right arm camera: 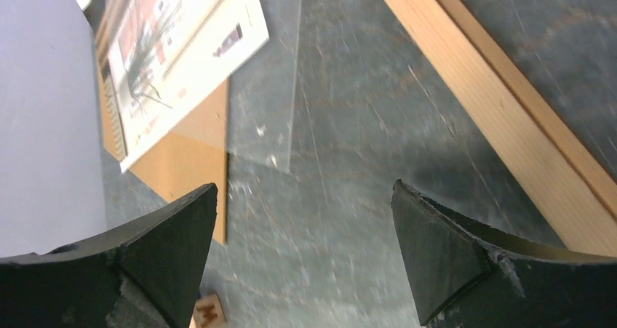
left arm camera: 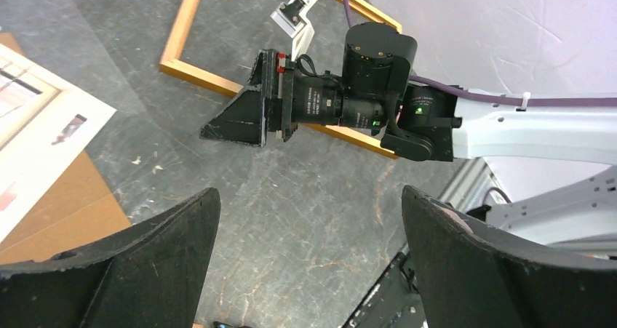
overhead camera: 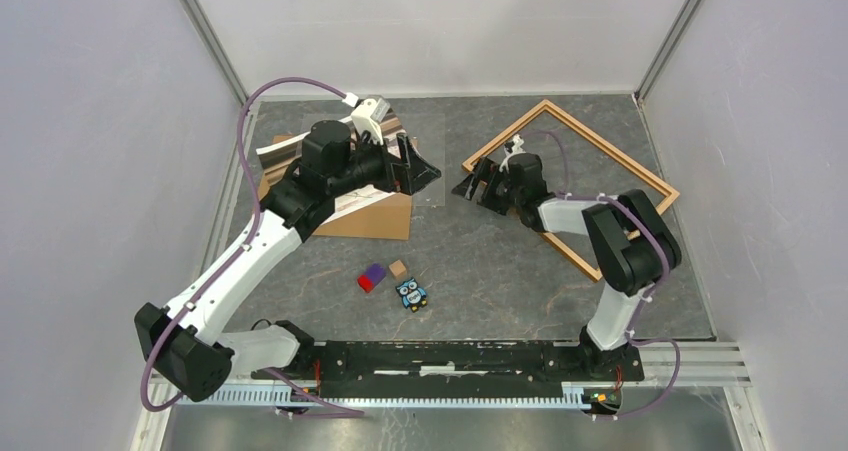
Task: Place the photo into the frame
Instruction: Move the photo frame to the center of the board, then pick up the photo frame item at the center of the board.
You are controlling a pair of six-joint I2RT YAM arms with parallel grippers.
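Observation:
The photo (overhead camera: 352, 202) lies face up at the back left on a brown cardboard board (overhead camera: 385, 219), mostly under my left arm. It also shows in the left wrist view (left arm camera: 36, 124) and in the right wrist view (right arm camera: 182, 44). The frame (overhead camera: 600, 138) of light-orange wood lies flat at the back right, turned like a diamond. My left gripper (overhead camera: 418, 166) is open and empty, just right of the photo. My right gripper (overhead camera: 473, 181) is open and empty, at the frame's left corner, facing the left gripper. A clear sheet (right arm camera: 269, 117) lies partly over the photo.
A red-and-purple block (overhead camera: 371, 277), a small wooden cube (overhead camera: 398, 267) and an owl figure (overhead camera: 411, 294) lie at the table's middle front. Walls close in the left, back and right. The arm bases and a black rail (overhead camera: 460, 356) run along the near edge.

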